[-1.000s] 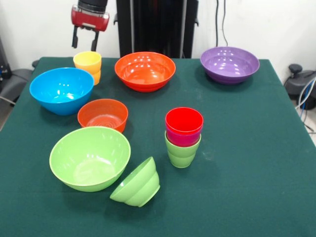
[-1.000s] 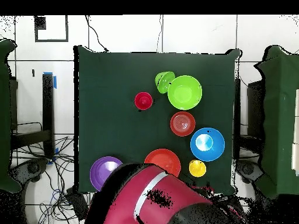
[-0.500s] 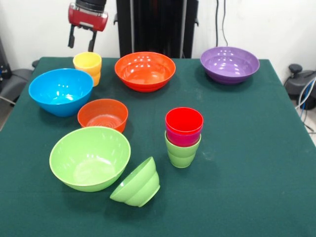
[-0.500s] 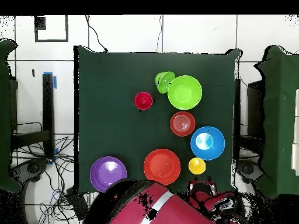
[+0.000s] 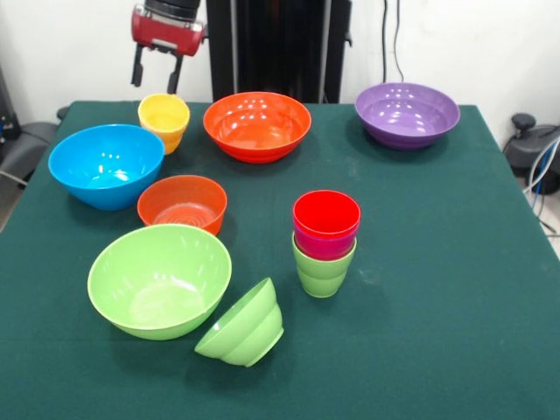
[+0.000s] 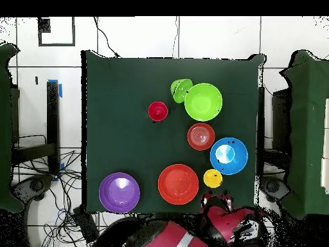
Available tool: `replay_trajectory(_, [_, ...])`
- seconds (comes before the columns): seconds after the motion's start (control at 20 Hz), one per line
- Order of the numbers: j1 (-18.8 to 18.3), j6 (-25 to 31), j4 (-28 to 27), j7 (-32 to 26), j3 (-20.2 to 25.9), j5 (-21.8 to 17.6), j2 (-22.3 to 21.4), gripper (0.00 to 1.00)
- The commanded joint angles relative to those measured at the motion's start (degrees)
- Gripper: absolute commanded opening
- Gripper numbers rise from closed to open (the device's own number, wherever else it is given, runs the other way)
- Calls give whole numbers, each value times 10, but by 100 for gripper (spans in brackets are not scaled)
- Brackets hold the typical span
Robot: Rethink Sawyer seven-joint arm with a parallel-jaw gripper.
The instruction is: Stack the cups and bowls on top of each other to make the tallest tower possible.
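Observation:
My gripper (image 5: 155,81) hangs open and empty just above and behind the yellow cup (image 5: 164,120), which stands at the table's far left next to the blue bowl (image 5: 107,164). The red cup (image 5: 326,215) sits in the pink cup (image 5: 324,246), and both sit in the light green cup (image 5: 321,273) as a short stack at mid table. The small light green bowl (image 5: 242,325) lies on its side against the large light green bowl (image 5: 159,280). The small orange-red bowl (image 5: 182,203), large orange bowl (image 5: 257,125) and purple bowl (image 5: 407,114) stand apart.
The green table (image 5: 455,289) has bare cloth on its right and near side. In the overhead view the yellow cup (image 6: 213,178) lies between the orange bowl (image 6: 178,184) and the blue bowl (image 6: 228,156), near the table edge by the robot.
The gripper rose a little and shifted right, still open. The yellow cup slid slightly right and the blue bowl slightly left. In the overhead view the arm drew back toward the base.

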Motion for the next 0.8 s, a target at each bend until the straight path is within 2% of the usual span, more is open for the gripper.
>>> replay_trajectory(0.05, [-12, 90, 23, 35, 120, 6, -39, 100])
replay_trajectory(0.3, [-30, 120, 39, 21, 148, 4, -69, 100])
replay_trajectory(0.65, [-79, 170, 76, -13, 205, -2, -126, 100])
replay_trajectory(0.8, [-89, 178, 79, -18, 216, -1, -133, 100])
